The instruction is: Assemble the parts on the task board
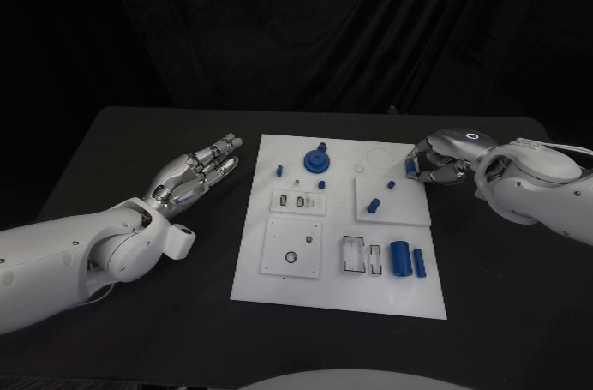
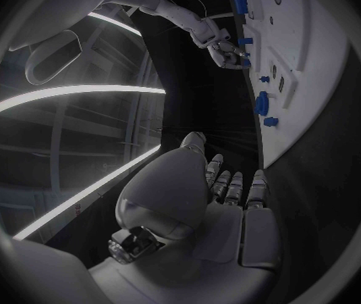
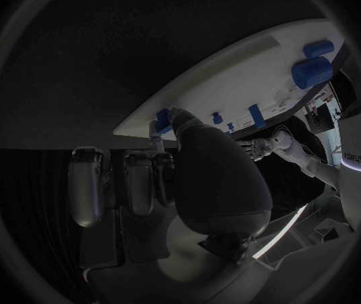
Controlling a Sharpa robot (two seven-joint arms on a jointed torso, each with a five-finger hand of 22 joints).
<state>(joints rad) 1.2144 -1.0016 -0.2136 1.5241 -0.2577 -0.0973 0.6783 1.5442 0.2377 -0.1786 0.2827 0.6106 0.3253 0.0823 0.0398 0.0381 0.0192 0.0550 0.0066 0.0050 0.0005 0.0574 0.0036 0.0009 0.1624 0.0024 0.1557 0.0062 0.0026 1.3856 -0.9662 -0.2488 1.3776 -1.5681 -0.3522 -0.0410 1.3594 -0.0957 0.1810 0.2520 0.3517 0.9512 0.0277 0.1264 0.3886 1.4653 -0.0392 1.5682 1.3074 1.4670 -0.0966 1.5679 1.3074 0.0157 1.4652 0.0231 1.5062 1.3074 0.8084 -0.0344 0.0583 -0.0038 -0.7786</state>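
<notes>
A black table [image 1: 148, 150] carries everything here, its matte top running out past the white task board [image 1: 340, 300] on every side. The board lies flat on the tabletop, about in the table's middle, a tall rectangle with its long edges running away from the robot. Dark tabletop shows as a wide strip left of the board, a narrower strip right of it, a band between the board's near edge and the table's near edge, and a short band beyond the board's far edge, up to the table's back edge against the black backdrop.
</notes>
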